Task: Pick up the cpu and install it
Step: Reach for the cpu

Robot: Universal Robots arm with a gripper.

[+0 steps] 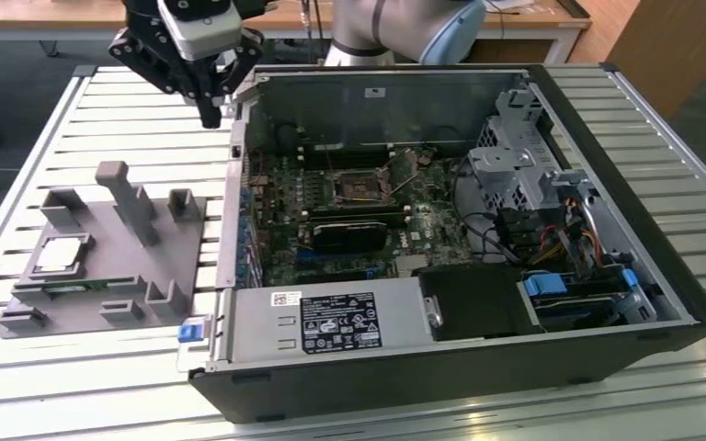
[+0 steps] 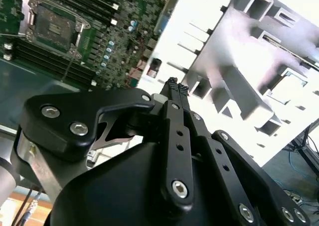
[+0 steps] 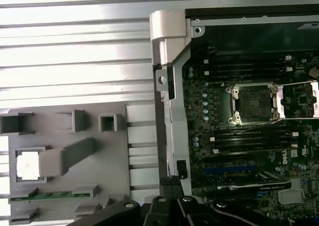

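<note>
Gripper (image 1: pixel 212 110): black, pointing down, up in the air at the far side, just off the exterior view's left of the computer case. Its fingers (image 2: pixel 173 114) are pressed together and hold nothing. In both wrist views the tips (image 2: pixel 174 84) (image 3: pixel 172 180) meet in one point.
Table (image 1: pixel 120 101): big, made of long shiny metal slats. Everything sits on it.
Computer case (image 1: pixel 647 276): big black box lying on its side with the top open, on the exterior view's right.
Green board (image 1: pixel 328 211): lies flat inside the case, full of small parts.
Power box (image 1: pixel 328 322): grey metal, at the near end of the case.
Grey holder (image 1: pixel 132 276): flat plastic block with posts and pockets, on the table to the exterior view's left of the case, near side.
Socket (image 1: pixel 362 188) (image 3: pixel 251 104) (image 2: pixel 52 19): square, on the green board, with its metal lid standing open.
Memory stick (image 1: pixel 77 288) (image 3: pixel 50 195): long, thin and green, in a slot of the holder just beside the cpu.
Cpu (image 1: pixel 62 255) (image 3: pixel 28 165): small shiny silver square, lying flat in a pocket of the grey holder, well apart from the gripper and from the socket.
</note>
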